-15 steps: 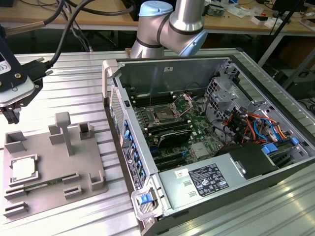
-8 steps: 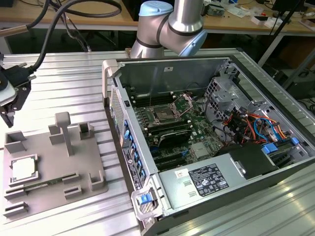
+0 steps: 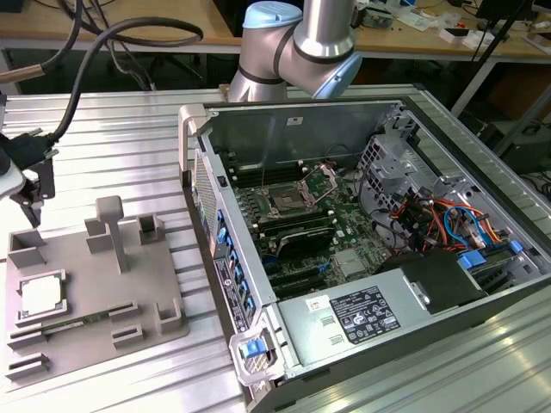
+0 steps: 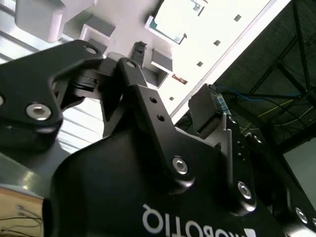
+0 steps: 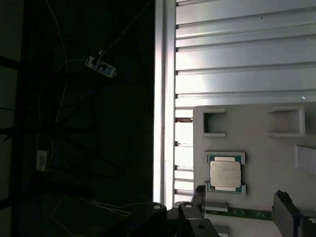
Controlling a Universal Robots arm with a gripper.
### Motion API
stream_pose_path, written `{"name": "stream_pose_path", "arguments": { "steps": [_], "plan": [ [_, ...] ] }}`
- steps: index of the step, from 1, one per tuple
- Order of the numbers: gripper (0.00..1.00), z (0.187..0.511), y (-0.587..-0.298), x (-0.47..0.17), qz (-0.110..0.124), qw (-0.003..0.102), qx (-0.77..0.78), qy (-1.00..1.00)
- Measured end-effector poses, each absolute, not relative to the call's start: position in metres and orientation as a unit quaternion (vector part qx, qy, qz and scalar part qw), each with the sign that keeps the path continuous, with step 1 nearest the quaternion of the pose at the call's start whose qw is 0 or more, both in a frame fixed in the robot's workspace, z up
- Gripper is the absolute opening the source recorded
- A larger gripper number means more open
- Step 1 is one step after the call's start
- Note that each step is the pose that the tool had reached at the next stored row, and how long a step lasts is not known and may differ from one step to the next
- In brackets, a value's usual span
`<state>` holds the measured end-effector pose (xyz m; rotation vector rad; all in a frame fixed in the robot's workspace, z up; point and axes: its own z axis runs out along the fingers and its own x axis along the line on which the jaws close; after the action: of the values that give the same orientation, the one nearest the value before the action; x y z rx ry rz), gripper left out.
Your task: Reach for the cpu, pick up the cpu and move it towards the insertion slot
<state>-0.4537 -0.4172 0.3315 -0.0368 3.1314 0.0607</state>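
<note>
Table (image 3: 112, 129), ribbed aluminium, carrying the whole setup. Open computer case (image 3: 344, 129) lying on its side toward the exterior view's right, presumably to leave the board facing up and reachable from above. Arm (image 3: 301, 43) standing behind the case, business end over at the exterior view's left. Grey plate (image 3: 86, 275) with raised blocks parked just beside the case, looks like a parts fixture for keeping each piece at a known spot. Then insertion slot (image 3: 283, 204) on the board inside the case, shiny frame round a dark centre, well apart from the plate. Jaws spread wide in the first wrist view, pinching nothing, hanging above the plate with a fingertip (image 5: 199, 195) near the pocket's corner but not touching, opened up presumably to fit past the sides. Reach step by the look of it, nothing picked up yet. Finally the cpu (image 5: 225, 173): lying flat in a square pocket near the plate's edge, fenced by low corner walls, likely to stop any sliding. Thin square, pale silver-white lid, darker greenish rim peeking out round it, top face up.
</note>
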Motion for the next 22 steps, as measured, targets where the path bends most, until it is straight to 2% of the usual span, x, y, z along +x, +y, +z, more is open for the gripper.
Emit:
{"name": "stream_pose_path", "arguments": {
  "steps": [1,2,9,11,12,22],
  "plan": [
    [0.66,0.328,-0.417,-0.454,0.019,0.005,-0.012,1.0],
    [0.72,0.325,-0.417,-0.454,0.019,0.004,-0.012,1.0],
    [0.72,0.309,-0.417,-0.456,0.019,0.004,-0.011,1.0],
    [0.71,0.306,-0.417,-0.456,0.019,0.004,-0.011,1.0],
    [0.64,0.306,-0.417,-0.456,0.019,0.004,-0.011,1.0],
    [0.64,0.304,-0.417,-0.456,0.019,0.004,-0.011,1.0]
  ]
}}
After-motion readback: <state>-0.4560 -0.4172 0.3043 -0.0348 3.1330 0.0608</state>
